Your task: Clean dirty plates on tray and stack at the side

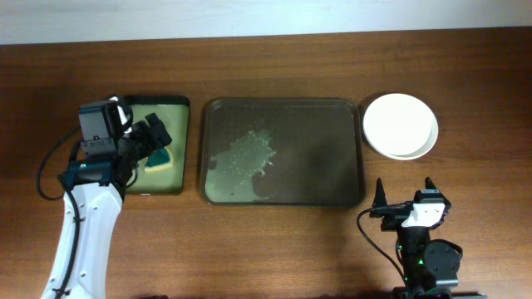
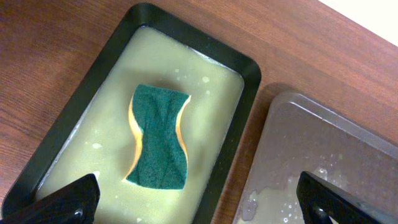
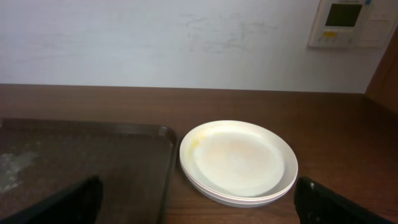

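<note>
The plates (image 1: pixel 400 124) sit stacked on the table right of the dark brown tray (image 1: pixel 332 166); in the right wrist view the stack (image 3: pixel 237 160) shows a faint yellowish smear at its left rim. The tray holds soapy foam (image 1: pixel 243 156) and no plates; it also shows in the left wrist view (image 2: pixel 336 162) and in the right wrist view (image 3: pixel 81 162). My left gripper (image 1: pixel 156 135) is open and empty above the small black tray, its fingertips (image 2: pixel 199 202) wide apart. My right gripper (image 1: pixel 405 193) is open and empty near the front edge, below the plates.
A small black tray (image 1: pixel 184 149) with yellow-green soapy water lies left of the brown tray. A green and yellow sponge (image 2: pixel 158 137) lies in it. A wall with a control panel (image 3: pixel 348 22) stands behind the table.
</note>
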Controlling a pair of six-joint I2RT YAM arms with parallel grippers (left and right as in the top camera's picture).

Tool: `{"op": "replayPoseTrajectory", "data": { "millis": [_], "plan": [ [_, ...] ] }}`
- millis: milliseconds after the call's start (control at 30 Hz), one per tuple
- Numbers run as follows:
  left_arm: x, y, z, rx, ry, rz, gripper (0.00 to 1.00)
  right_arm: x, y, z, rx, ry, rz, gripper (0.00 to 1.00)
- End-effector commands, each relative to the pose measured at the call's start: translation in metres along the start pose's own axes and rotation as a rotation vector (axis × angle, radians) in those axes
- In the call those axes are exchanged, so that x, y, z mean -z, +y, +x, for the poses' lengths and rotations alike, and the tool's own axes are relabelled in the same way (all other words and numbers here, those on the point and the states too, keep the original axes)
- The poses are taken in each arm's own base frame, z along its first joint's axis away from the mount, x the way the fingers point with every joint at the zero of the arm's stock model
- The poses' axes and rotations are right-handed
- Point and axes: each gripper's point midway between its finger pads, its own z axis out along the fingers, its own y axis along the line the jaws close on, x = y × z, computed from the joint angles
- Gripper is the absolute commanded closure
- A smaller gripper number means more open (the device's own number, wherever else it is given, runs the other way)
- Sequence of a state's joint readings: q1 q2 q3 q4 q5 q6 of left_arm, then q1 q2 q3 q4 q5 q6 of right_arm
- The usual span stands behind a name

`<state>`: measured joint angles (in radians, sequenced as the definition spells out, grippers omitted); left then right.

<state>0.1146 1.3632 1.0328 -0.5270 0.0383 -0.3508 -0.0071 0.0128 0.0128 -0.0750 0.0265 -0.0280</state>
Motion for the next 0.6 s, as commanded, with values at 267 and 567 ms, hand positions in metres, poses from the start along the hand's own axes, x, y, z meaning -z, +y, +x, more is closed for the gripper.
{"op": "replayPoseTrajectory", "data": {
  "millis": [267,567],
  "plan": [
    [0.034,0.022,0.080,-0.198,0.078,0.001,0.01,0.000,-0.005,0.002,0.001,0.002,0.026,0.02],
    [0.080,0.006,0.089,-0.420,-0.608,0.225,0.01,0.000,-0.005,0.003,0.001,0.003,0.026,0.02]
  ]
}}
